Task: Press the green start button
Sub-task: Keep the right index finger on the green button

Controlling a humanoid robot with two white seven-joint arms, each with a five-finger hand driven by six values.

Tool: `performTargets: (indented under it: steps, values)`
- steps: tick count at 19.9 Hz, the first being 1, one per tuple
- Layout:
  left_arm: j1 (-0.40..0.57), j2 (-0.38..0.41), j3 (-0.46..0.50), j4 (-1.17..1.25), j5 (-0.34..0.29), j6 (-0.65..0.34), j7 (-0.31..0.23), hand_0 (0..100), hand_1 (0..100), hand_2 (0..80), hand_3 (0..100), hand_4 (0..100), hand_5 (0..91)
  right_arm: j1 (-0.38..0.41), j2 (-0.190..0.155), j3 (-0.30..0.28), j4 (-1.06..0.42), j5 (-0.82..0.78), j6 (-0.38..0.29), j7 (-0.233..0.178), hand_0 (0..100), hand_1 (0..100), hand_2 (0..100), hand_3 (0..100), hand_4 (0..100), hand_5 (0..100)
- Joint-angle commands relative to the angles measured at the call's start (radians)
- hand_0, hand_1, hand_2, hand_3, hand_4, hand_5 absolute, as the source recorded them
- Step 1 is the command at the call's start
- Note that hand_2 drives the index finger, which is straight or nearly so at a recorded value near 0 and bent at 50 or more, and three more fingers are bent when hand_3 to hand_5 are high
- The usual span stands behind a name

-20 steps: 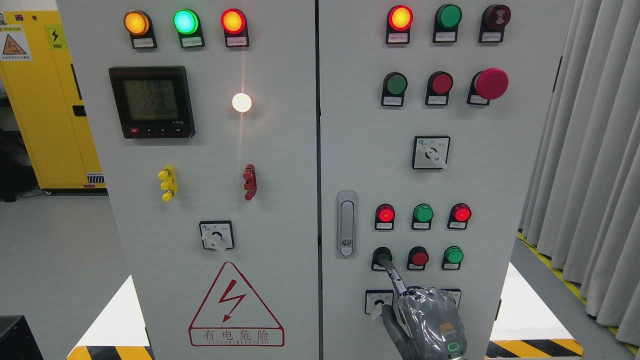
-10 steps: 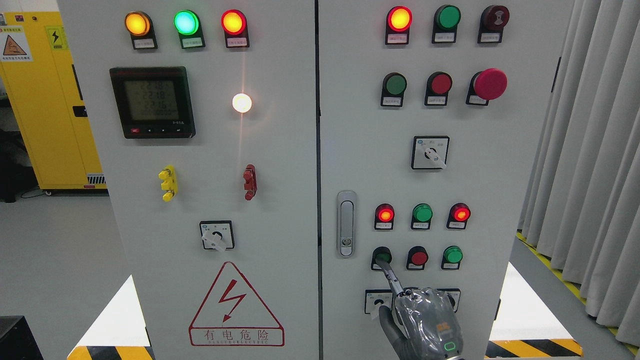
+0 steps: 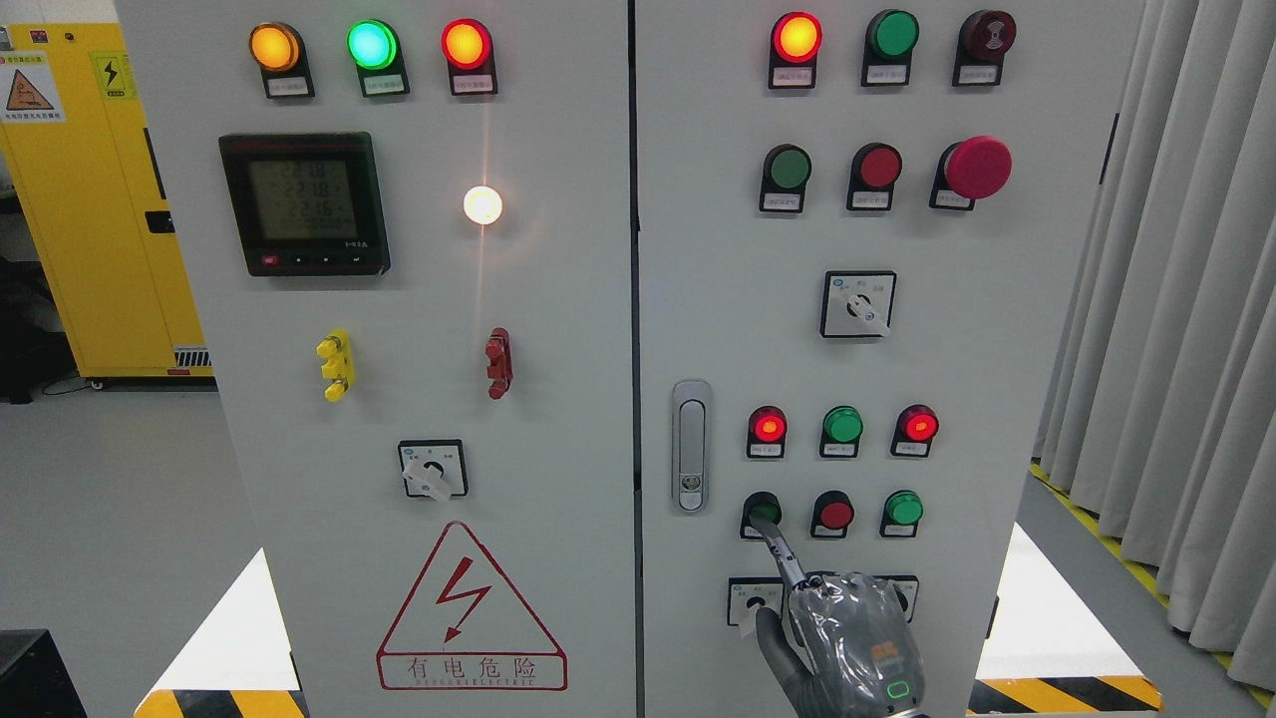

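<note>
Head view. The right hand [image 3: 855,648], gloved in grey, rises from the bottom edge of the right cabinet door [image 3: 718,299], its index finger [image 3: 783,553] stretched out with the tip on the green start button [image 3: 763,513]; the other fingers are curled, and it holds nothing. This button is the leftmost of the lowest button row, near the door's lower edge, beside a red button [image 3: 835,514] and another green button [image 3: 903,508], just right of the door latch [image 3: 691,446].

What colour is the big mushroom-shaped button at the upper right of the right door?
Red, with a matte dome; the mushroom button shows clearly in the head view.
</note>
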Motion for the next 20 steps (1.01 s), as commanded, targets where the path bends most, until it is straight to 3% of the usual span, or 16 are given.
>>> performTargets:
  steps: [1, 6, 14, 17, 20]
  values:
    - [0.0, 0.0, 0.0, 0.0, 0.0, 0.0, -0.001, 12, 56, 0.0, 0, 0, 0.0, 0.019, 0.001, 0.009, -0.055, -0.002, -0.002, -0.011, 70, 90, 0, 97, 97, 100]
    - [0.0, 0.0, 0.0, 0.0, 0.0, 0.0, -0.001, 12, 56, 0.0, 0, 0, 0.0, 0.045, 0.001, 0.01, -0.097, -0.002, -0.01, -0.038, 71, 90, 0, 97, 97, 100]
    - [0.0, 0.0, -0.001, 0.0, 0.0, 0.0, -0.001, 12, 56, 0.0, 0, 0, 0.0, 0.082, 0.002, 0.022, -0.151, -0.022, -0.01, -0.043, 72, 90, 0, 97, 98, 100]
    - [0.0, -0.001, 0.0, 0.0, 0.0, 0.0, -0.001, 12, 56, 0.0, 0, 0, 0.0, 0.105, 0.004, 0.027, -0.172, -0.031, -0.013, -0.07, 73, 90, 0, 97, 98, 100]
    - [0.0, 0.0, 0.0, 0.0, 0.0, 0.0, -0.001, 12, 56, 0.0, 0, 0, 0.0, 0.139, 0.002, 0.052, -0.178, -0.19, -0.01, -0.078, 73, 90, 0, 97, 98, 100]
